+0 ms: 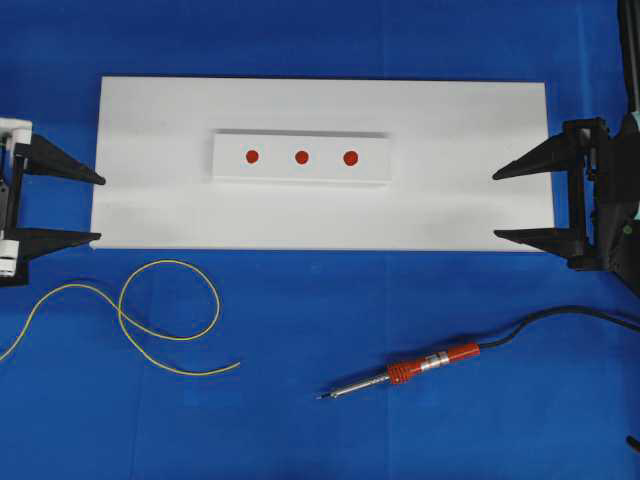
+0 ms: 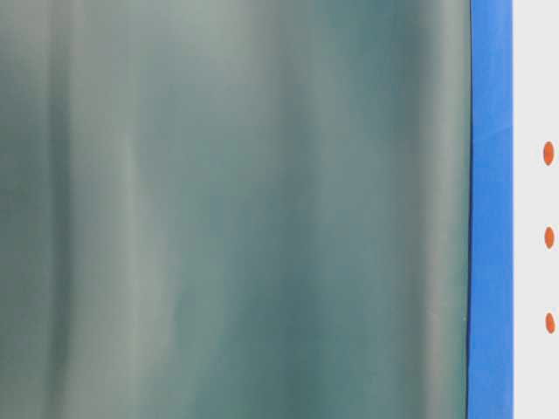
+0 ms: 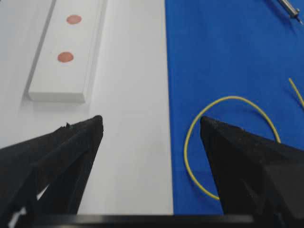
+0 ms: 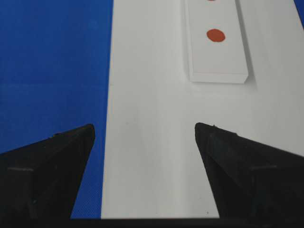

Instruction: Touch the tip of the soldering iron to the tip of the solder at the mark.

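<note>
The soldering iron (image 1: 432, 364) lies on the blue cloth at the front right, its orange-red handle trailing a black cord. Its tip (image 1: 320, 397) points left, and the shaft's end (image 3: 290, 8) shows in the left wrist view. The solder (image 1: 165, 300) curls on the cloth at the front left, its free tip (image 1: 238, 365) toward the middle; one loop (image 3: 228, 98) shows beside my finger. Three red marks (image 1: 301, 156) sit on a raised white block (image 1: 230, 170). My left gripper (image 1: 101, 208) (image 3: 152, 121) is open at the board's left edge. My right gripper (image 1: 495, 206) (image 4: 145, 127) is open at its right edge. Both are empty.
A large white board (image 1: 150, 120) carries the block in the middle of the blue cloth. The black cord (image 1: 560, 315) runs off to the right. The table-level view is mostly blocked by a blurred grey-green surface (image 2: 236, 209); the red marks (image 2: 549, 236) show at its right edge.
</note>
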`<state>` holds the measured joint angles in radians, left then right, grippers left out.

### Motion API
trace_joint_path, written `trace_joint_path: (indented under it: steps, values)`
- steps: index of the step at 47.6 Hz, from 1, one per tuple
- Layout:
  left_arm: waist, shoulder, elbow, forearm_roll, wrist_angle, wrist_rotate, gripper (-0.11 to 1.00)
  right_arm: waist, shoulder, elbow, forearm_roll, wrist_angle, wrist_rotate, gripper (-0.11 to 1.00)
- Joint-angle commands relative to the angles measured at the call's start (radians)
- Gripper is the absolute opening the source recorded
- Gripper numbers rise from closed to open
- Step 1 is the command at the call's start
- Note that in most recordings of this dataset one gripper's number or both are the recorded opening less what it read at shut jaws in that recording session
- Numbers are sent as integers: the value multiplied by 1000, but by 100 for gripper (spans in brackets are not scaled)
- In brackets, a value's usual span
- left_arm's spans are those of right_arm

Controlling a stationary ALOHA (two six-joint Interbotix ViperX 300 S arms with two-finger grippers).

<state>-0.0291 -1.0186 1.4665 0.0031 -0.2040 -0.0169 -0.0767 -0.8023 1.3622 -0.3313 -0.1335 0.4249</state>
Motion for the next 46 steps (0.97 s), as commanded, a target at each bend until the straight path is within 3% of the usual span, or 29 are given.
trace_joint_path:
  steps: [1, 46]
  values:
    - [3, 5, -11, 0, -3, -2, 78, -2, 5, -9, 3, -11, 2, 81]
    - [3, 5, -11, 0, 14, -2, 78, -2, 5, -11, 2, -6, 2, 81]
